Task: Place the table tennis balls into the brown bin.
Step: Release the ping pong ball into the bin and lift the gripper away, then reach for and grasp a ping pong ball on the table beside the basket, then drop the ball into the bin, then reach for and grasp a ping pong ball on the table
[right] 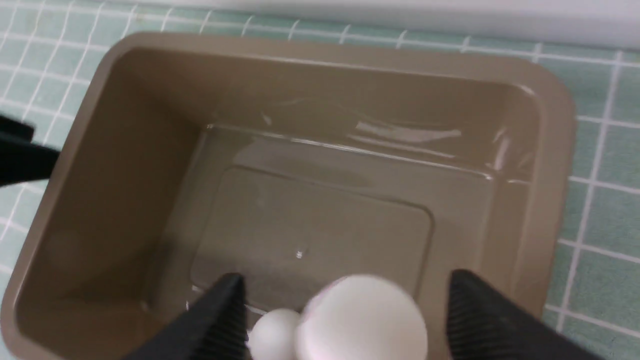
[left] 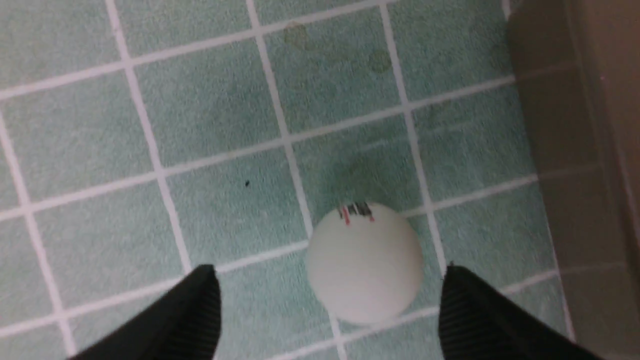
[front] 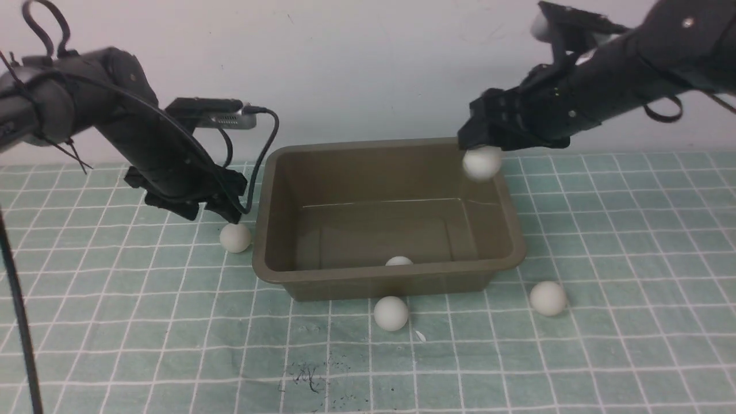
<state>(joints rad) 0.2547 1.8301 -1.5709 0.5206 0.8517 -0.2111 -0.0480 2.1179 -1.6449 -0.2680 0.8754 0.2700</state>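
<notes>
Our left end effector [left: 328, 275] hangs released, its fingers straddling but not touching a table tennis ball [front: 236, 237] on the tabletop [front: 144, 322], just off the brown bin [front: 345, 147] at its 9 o'clock. That ball sits directly below, slightly nearer the bin-side finger; being round, it has no axis to match. Our right end effector [right: 347, 277], also released, is over the bin's 2 o'clock corner, a blurred ball [front: 482, 163] just beneath it. A third ball [front: 398, 261] lies inside the bin. A front ball [front: 391, 313] sits at 6 o'clock and a side ball [front: 548, 298] at 5.

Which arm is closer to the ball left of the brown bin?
Left. The left arm hangs above that ball, jaws open; the right arm is across the bin, over its far right corner.
</notes>
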